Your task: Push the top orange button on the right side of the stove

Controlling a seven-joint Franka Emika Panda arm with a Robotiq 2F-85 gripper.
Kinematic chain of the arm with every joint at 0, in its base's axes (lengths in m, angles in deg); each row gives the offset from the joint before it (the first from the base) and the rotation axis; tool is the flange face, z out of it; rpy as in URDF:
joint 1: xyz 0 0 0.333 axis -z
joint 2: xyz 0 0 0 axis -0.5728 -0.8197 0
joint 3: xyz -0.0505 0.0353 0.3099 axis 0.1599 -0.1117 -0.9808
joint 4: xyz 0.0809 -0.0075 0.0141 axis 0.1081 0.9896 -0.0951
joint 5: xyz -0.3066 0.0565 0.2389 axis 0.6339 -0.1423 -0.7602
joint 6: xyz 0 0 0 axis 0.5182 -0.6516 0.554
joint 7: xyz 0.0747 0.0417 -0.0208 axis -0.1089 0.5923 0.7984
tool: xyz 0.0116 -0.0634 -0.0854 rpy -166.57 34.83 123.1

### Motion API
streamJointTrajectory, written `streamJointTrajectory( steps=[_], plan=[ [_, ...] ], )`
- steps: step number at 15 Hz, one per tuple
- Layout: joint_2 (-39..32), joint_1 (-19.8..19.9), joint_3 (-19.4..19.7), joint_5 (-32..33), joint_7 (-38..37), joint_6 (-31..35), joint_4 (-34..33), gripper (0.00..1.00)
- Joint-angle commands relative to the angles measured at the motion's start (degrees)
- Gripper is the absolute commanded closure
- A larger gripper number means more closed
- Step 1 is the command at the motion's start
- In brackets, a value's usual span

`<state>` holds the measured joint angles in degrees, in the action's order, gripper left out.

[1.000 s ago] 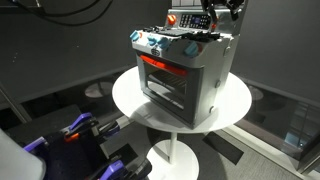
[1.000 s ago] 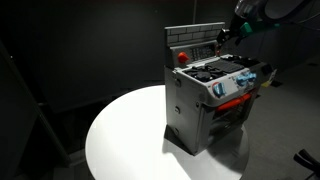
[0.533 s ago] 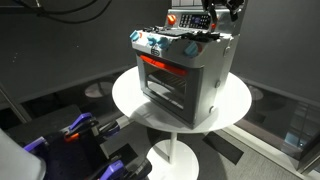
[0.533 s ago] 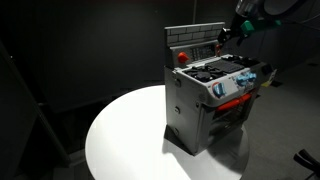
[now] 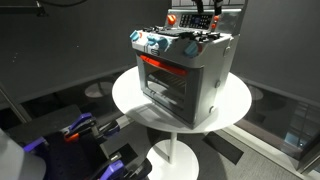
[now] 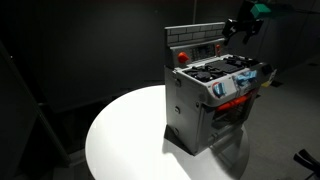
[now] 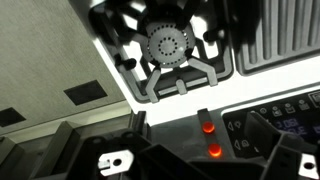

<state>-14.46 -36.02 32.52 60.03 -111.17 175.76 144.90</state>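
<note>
Wrist view: stove [image 7: 176, 108] burner [image 7: 167, 45], two orange buttons [image 7: 206, 127].

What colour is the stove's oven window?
Dark grey. The stove shows its oven window best in an exterior view.

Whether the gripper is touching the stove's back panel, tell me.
Cannot tell. In both exterior views the gripper sits right at the back panel upper edge, with no clear gap or contact visible.

The stove [image 5: 190, 70] is grey, its oven window [image 5: 163, 68] dark grey, the knobs [image 5: 155, 42] above it blue and white. Two buttons [image 7: 208, 127] on the stove glow orange-red beside a black burner [image 7: 168, 45]. The desk [image 5: 128, 100] under the stove is white.
</note>
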Motion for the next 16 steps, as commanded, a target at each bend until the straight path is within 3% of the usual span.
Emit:
streamJointTrajectory(
  steps=[1,7,16],
  plan=[
    [6.4,0.4,-1.2,-4.1,4.0,-6.4,4.0,0.00],
    [15.9,0.6,-2.7,-6.3,8.2,-15.0,11.3,0.00],
    [26.5,0.8,-3.5,-7.9,11.4,-19.0,22.5,0.00]
  ],
)
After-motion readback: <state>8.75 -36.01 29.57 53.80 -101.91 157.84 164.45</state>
